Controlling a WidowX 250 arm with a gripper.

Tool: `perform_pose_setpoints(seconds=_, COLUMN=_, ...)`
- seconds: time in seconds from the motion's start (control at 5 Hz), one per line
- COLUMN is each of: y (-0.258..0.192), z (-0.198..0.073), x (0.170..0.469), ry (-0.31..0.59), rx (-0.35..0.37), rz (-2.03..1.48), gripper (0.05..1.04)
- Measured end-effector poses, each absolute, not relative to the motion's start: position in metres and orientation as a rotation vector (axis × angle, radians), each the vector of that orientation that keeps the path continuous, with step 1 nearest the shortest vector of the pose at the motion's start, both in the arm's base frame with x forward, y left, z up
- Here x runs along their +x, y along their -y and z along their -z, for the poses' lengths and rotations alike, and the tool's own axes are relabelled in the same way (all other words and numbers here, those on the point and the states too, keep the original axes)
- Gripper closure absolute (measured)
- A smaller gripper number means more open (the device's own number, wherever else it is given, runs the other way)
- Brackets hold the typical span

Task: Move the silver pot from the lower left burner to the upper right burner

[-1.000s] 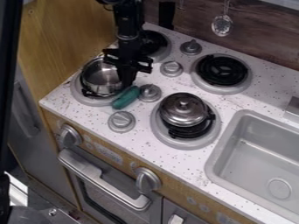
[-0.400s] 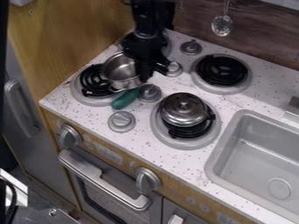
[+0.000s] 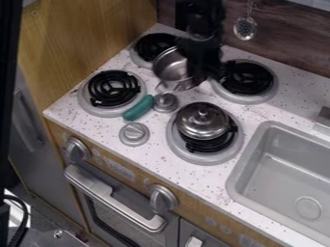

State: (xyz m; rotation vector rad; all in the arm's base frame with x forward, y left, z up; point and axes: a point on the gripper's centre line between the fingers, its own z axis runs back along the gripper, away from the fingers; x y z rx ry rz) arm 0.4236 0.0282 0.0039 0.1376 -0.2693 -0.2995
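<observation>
Silver pot [image 3: 170, 67], upper middle; your tool [image 3: 201, 76] clamped on its right rim.
Likely light, stiff, slick; pinch rim firmly.

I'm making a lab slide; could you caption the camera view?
Robot gripper holding a tilted silver pot over the stove, left of the upper right burner.

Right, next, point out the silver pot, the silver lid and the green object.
Silver pot [image 3: 169, 66]: camera view, on its inner wall.
Silver lid [image 3: 193, 126]: camera view, on its domed top.
Green object [image 3: 138, 108]: camera view, its middle.
</observation>
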Motion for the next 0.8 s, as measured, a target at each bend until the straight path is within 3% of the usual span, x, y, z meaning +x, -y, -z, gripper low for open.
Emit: perform_pose_setpoints(seconds=0.8, y=0.048, z=0.032, x=0.489, ry=0.338, rx=0.100, rz=0.560, gripper=1.021)
